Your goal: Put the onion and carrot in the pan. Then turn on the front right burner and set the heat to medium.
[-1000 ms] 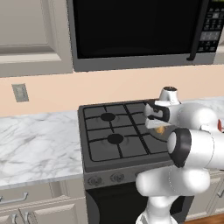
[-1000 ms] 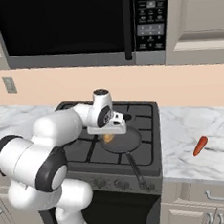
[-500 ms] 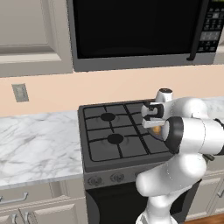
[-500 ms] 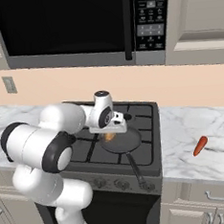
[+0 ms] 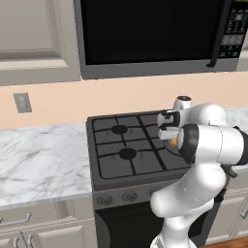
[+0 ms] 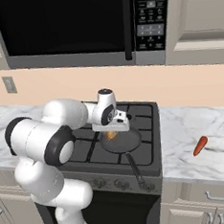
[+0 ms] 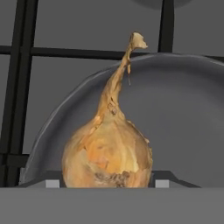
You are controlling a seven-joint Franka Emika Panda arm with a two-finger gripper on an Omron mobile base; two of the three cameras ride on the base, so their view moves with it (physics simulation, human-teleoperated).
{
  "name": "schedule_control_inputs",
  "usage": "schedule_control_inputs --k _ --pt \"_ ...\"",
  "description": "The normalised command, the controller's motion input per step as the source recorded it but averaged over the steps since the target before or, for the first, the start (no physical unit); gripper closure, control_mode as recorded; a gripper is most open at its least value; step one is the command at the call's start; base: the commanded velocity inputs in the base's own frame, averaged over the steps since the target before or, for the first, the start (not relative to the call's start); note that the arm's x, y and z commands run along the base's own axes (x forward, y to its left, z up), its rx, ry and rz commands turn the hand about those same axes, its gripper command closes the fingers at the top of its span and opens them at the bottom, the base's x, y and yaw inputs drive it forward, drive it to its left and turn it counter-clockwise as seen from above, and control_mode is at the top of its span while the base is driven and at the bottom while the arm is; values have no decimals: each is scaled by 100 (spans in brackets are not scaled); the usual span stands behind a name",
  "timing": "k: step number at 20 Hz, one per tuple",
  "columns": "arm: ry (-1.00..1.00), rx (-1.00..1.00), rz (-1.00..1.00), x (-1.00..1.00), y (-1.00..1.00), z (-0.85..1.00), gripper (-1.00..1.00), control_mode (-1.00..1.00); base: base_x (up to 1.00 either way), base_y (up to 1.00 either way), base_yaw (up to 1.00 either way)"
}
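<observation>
The tan onion with its thin stem tip hangs between my finger tips, just above the left part of the dark grey pan. My gripper is shut on the onion over the pan, which sits on the front right burner with its black handle pointing toward the stove front. In the left base view the onion peeks out under the gripper. The orange-red carrot lies on the marble counter to the right of the stove.
The black gas stove has grates on top and knobs along its front panel. A microwave hangs above it. Marble counter runs to both sides, over cabinets with drawers.
The gripper has stayed over the pan with the onion in it, rising only slightly. The arm's elbow has swung further in front of the stove's right side.
</observation>
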Motion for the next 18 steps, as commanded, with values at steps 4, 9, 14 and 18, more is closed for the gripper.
schedule_control_inputs --k 4,9,14,18 --pt "0 0 -3 2 -3 -4 100 -100 0 0 0" --pt "0 0 0 0 0 0 -100 -100 0 0 0" --pt "0 0 0 -17 0 1 -100 -100 0 0 0" --pt "0 0 0 -33 0 7 -100 -100 0 0 0"
